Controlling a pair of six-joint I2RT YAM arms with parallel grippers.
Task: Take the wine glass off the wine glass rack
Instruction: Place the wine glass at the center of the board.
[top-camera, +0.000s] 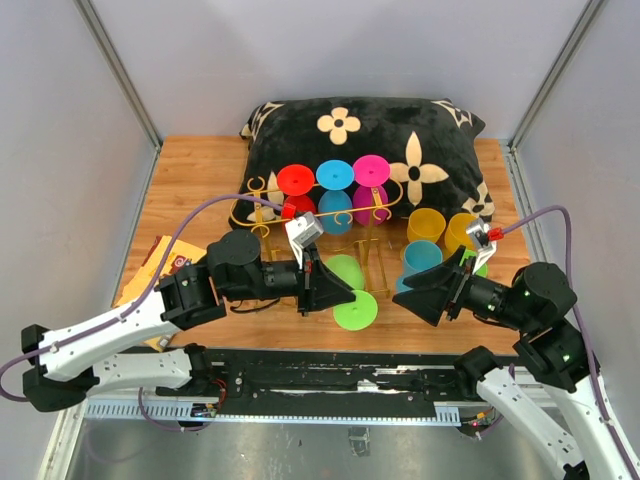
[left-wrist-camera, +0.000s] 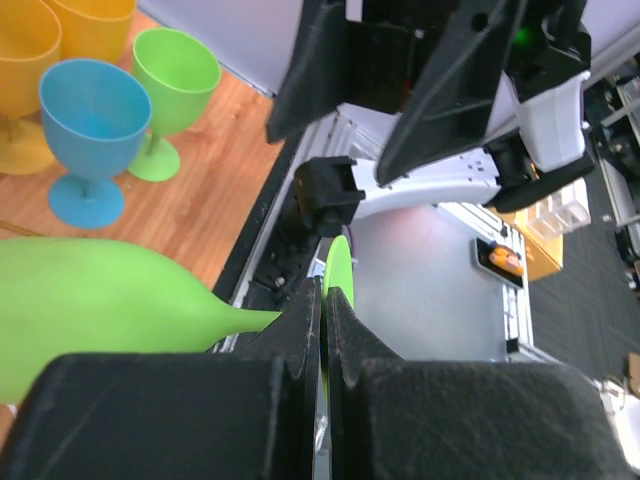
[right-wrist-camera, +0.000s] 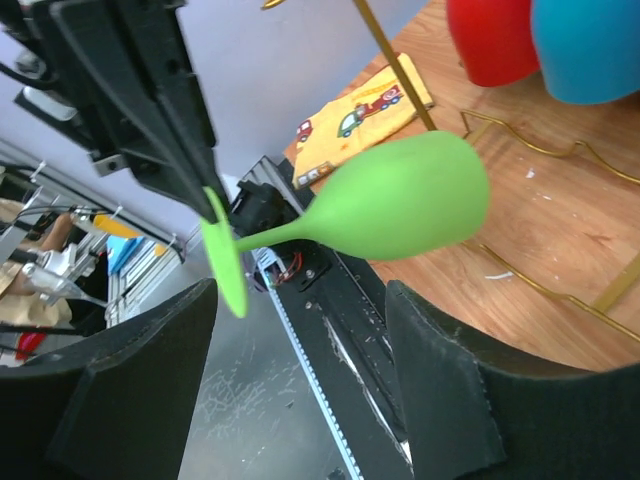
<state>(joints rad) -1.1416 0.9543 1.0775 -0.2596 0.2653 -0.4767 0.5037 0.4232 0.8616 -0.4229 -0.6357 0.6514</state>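
The gold wire wine glass rack (top-camera: 262, 212) stands in front of a black pillow and holds a red (top-camera: 297, 185), a blue (top-camera: 335, 180) and a magenta glass (top-camera: 370, 175). My left gripper (top-camera: 345, 293) is shut on the round foot (left-wrist-camera: 339, 272) of a green wine glass (top-camera: 345, 270). It holds the glass sideways above the table, at the front ends of the rack's rails (top-camera: 370, 250). My right gripper (top-camera: 415, 293) is open and empty, just right of the glass. In the right wrist view the glass (right-wrist-camera: 400, 200) hangs in front of the wide-apart jaws.
Two yellow glasses (top-camera: 425, 226), a blue glass (top-camera: 422, 258) and another green glass (left-wrist-camera: 175, 75) stand on the wooden table (top-camera: 190, 180) to the right. A yellow printed cloth (top-camera: 150, 268) lies at the left edge. The flowered black pillow (top-camera: 420, 140) fills the back.
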